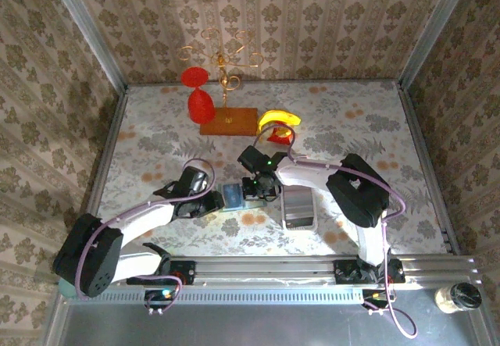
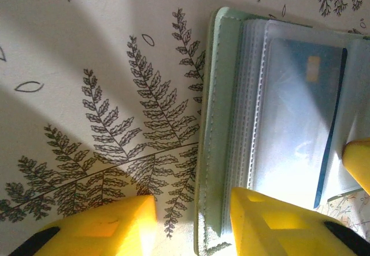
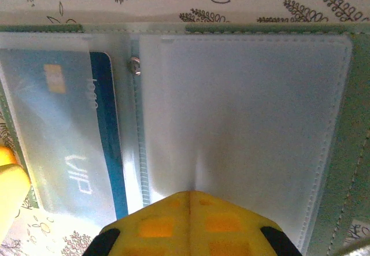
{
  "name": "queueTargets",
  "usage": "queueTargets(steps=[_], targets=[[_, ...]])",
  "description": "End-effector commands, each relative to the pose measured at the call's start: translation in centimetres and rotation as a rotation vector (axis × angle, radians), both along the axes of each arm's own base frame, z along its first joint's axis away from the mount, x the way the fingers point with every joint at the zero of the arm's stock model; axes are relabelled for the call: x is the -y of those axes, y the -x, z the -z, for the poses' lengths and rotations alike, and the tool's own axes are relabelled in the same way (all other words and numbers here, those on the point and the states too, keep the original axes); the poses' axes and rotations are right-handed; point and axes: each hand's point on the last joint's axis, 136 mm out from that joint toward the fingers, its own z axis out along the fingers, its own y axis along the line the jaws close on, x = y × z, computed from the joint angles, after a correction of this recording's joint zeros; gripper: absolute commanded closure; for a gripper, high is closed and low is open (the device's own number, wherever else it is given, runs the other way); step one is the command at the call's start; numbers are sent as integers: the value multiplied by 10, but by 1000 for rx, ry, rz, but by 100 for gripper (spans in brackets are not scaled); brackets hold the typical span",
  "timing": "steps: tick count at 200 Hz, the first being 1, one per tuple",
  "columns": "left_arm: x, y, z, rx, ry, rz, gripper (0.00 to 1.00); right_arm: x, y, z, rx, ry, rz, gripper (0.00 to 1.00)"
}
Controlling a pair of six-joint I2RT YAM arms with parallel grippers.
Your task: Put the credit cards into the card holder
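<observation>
The sage-green card holder (image 1: 233, 196) lies open on the table between my two grippers, its clear sleeves facing up. A blue credit card (image 3: 107, 129) sits inside the left sleeve, also seen as the blue credit card (image 2: 309, 123). My left gripper (image 2: 191, 201) is open and straddles the card holder's green cover edge (image 2: 217, 123); one finger (image 2: 98, 227) is over bare table, the other (image 2: 277, 221) over the sleeves. My right gripper (image 3: 189, 193) is shut, its tips pinching the empty right sleeve (image 3: 243, 111), which puckers at the tips. In the top view the left gripper (image 1: 211, 201) and right gripper (image 1: 259, 188) flank the holder.
A long white tray (image 1: 298, 207) with a grey-striped inside lies just right of the holder. Farther back stand a wooden base (image 1: 228, 120) with a gold stand, a red goblet shape (image 1: 201, 105) and a banana (image 1: 280, 118). A jar (image 1: 457, 297) sits off the table's near right.
</observation>
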Motion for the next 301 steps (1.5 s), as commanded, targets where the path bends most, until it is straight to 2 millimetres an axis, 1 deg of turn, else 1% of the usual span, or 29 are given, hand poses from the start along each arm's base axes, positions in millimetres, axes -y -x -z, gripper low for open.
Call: queueTargets(steps=[1,44,104,131,161,203,237,301], targets=[[32,-1,-4,3,109,59,60,12,6,10,-10,44,13,96],[44,-8,-15,22,175,56,62,8,9,12,-15,28,18,97],[55,-11,-19,17,194,69,64,10,10,12,-8,22,30,99],[63,-13,-23,24,211,82,64,11,12,14,-13,21,36,99],[64,-13,-22,18,206,84,65,10,13,15,-19,15,40,100],[60,-13,-27,36,221,52,65,10,13,14,-16,9,40,100],[65,-12,-29,44,284,23,65,9,14,14,-22,7,36,100],[63,-20,-52,133,337,-15,65,6,15,16,-32,-1,32,100]])
